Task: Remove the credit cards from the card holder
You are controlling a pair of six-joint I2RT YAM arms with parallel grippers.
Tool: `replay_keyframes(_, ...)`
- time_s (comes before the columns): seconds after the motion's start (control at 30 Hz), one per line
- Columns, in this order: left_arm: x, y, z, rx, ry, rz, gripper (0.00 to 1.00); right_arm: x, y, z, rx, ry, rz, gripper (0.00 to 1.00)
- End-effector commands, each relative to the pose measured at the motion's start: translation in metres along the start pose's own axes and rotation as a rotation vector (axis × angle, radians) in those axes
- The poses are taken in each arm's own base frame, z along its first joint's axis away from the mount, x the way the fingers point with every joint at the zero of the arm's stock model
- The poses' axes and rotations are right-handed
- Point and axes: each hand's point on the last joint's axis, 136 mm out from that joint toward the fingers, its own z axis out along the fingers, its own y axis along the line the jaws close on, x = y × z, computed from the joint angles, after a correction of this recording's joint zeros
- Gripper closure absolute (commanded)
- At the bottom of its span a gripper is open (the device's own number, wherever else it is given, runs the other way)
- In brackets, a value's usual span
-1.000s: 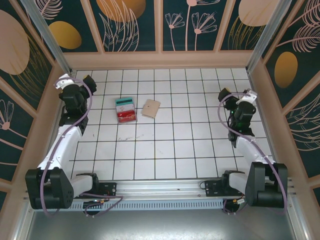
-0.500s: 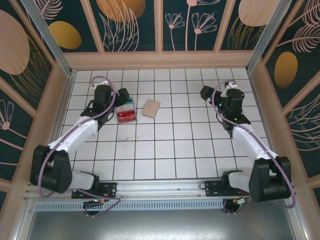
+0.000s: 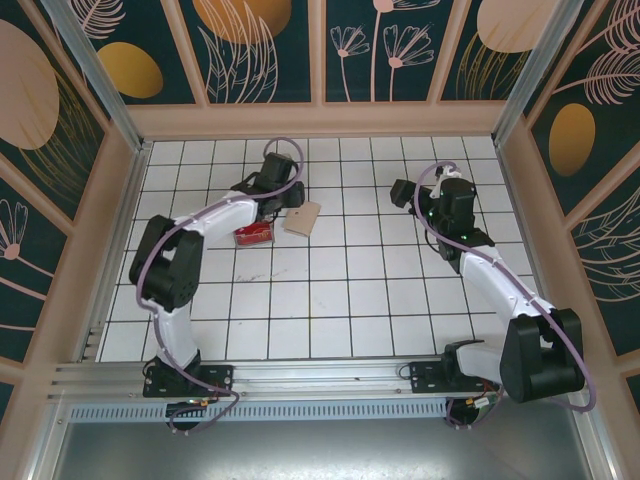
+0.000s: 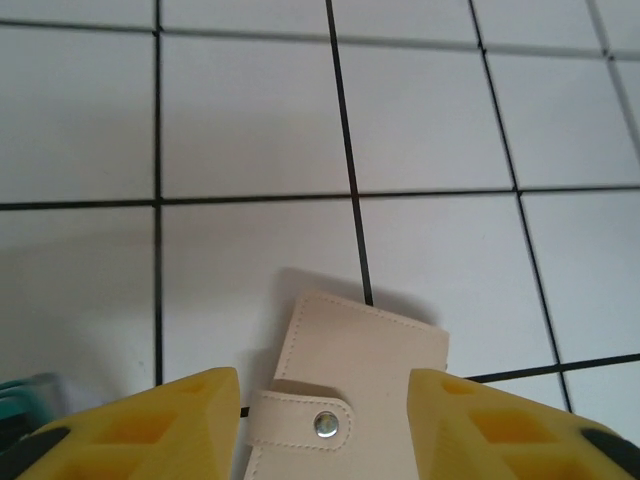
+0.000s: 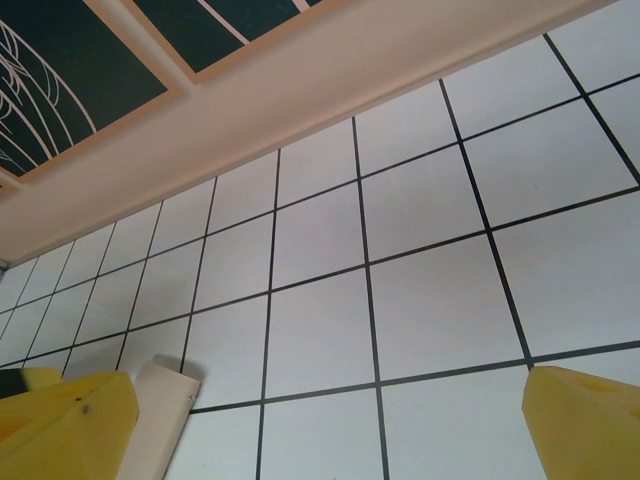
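So the tiled table (image 3: 340, 290) is not looking sorted yet. The right gripper (image 5: 328, 412) is hanging off to the side, fingers spread wide, holding nothing. The left gripper (image 4: 325, 408) is hovering low over the card holder (image 4: 360, 345), fingers partly spread either side of it, not pinching it as far as I can tell. A clear box with red and teal parts is lying just beside the holder. The snap (image 4: 325, 425) is sitting buttoned, so I'm guessing the cards are still in.

Robot test cell — gridded tabletop (image 3: 330, 300), patterned panel walls (image 3: 260, 45)
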Motion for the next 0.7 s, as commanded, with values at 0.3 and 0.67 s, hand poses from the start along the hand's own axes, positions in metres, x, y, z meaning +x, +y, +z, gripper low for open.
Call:
replay_keyframes(0.3,0.060,0.006,0.037,-0.111,0.228,0.156,0.57,-0.003,0.012,-0.001,-0.023,0.028,-0.018,0.01)
replay_keyframes(0.67,0.064,0.018,0.046,-0.202,0.243,0.199,0.60,0.004,0.014,0.001,-0.037,0.043,-0.019,0.01)
